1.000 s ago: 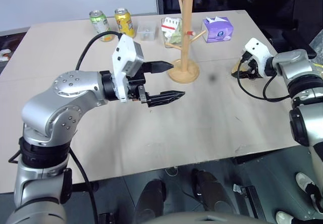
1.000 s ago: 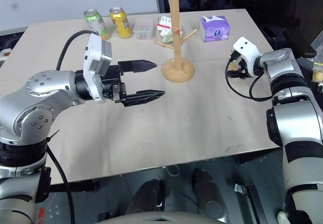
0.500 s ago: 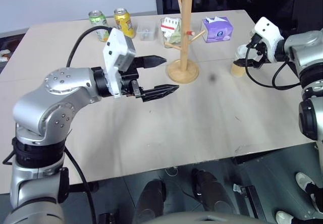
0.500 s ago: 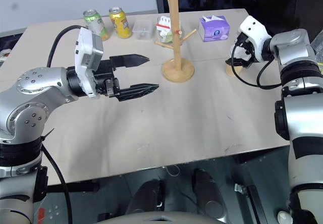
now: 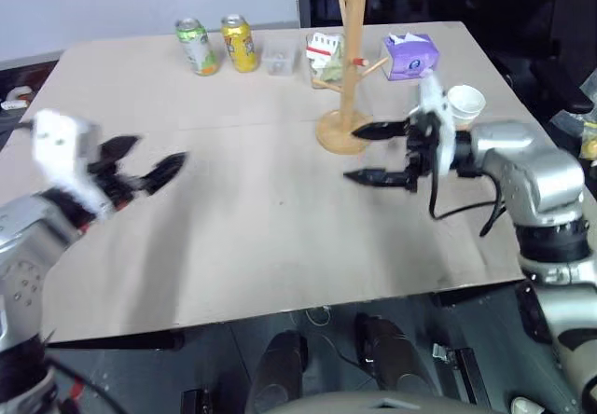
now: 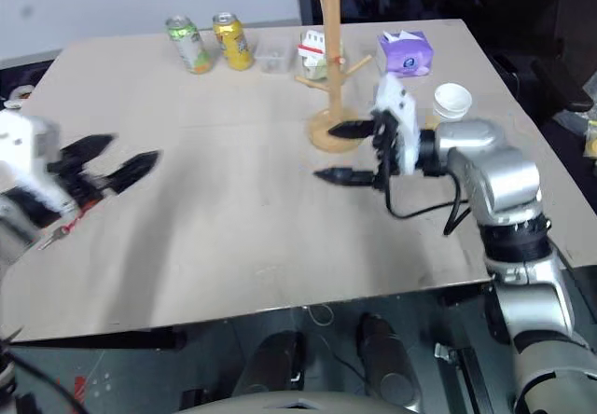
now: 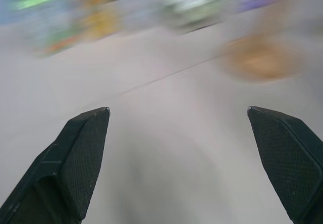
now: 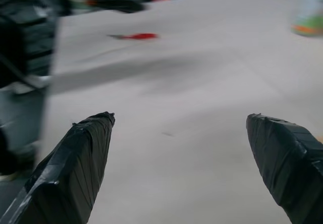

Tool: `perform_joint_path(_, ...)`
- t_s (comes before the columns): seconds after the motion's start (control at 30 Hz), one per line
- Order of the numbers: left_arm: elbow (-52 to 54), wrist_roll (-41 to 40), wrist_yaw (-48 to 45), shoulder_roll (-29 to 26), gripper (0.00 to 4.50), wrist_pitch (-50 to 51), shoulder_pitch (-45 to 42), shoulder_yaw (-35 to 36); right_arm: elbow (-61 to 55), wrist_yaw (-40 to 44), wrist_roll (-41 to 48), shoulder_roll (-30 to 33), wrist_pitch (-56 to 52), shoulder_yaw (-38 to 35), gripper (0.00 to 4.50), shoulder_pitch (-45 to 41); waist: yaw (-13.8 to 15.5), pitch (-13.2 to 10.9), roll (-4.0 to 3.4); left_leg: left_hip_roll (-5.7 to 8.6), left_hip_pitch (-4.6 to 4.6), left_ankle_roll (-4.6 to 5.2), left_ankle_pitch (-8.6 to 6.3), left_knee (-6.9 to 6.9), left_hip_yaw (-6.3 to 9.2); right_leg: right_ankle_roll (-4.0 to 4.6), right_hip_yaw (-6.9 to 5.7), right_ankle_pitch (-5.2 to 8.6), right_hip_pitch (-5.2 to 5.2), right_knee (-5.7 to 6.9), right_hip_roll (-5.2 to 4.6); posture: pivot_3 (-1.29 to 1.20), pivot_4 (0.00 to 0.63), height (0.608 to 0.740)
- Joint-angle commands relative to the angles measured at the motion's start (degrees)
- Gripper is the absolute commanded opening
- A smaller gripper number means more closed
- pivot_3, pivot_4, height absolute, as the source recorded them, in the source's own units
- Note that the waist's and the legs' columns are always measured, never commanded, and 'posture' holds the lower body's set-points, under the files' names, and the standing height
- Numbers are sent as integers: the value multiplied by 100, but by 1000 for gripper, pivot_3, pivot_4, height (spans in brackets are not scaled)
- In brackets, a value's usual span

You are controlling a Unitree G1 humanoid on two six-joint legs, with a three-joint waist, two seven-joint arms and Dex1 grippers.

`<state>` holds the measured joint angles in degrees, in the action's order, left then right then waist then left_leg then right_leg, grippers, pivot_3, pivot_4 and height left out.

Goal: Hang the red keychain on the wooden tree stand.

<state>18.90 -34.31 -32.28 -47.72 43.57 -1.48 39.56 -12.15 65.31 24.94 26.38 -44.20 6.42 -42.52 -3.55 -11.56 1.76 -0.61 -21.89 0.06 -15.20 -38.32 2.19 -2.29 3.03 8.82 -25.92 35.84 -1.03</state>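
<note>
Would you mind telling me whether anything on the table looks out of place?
Only the keychain: it lies near the table's edge by the left pincer, far from the stand. Nothing looks spilled.

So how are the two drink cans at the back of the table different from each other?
The green can has a green and white body; the yellow can is mostly yellow. The green can stands farther to the robot's left; the yellow can stands nearer the wooden tree stand. Both are upright, about the same size.
</note>
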Motion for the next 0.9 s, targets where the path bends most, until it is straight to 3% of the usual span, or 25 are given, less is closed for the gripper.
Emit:
perform_joint_path(0.03,-371,364,-341,3,4500,-545,795,771,-406,-276,334,-464,-25,256,4471,-86,-9,1,2,0,0,0,0,0,-3,5,1,3,0,0,0,0,150,740)
perform_joint_path(0.17,-1498,535,-693,-246,4500,-924,1132,1123,-233,-514,407,-982,69,472,4471,-309,6,2,4,-8,2,0,0,2,1,26,-7,15,-4,4,5,0,150,740)
perform_joint_path(0.37,-3084,755,-1100,-598,4500,-1503,614,661,-72,-795,457,-1390,146,570,4471,-562,87,9,15,-4,-3,-1,0,2,12,27,-24,16,-3,1,-4,0,150,740)
perform_joint_path(0.63,-4940,1246,-1502,-747,4500,-2218,-856,-588,-252,-1100,493,-1239,-58,585,4471,-565,110,20,33,-3,-2,-2,1,3,11,25,-27,13,-2,2,-6,0,150,740)
perform_joint_path(0.9,-6173,1732,-1671,-768,4500,-2895,-1429,-1300,-427,-1292,652,-918,-266,445,4471,-564,107,20,33,-8,-6,-2,0,7,10,16,-28,-9,-10,3,-3,0,150,740)
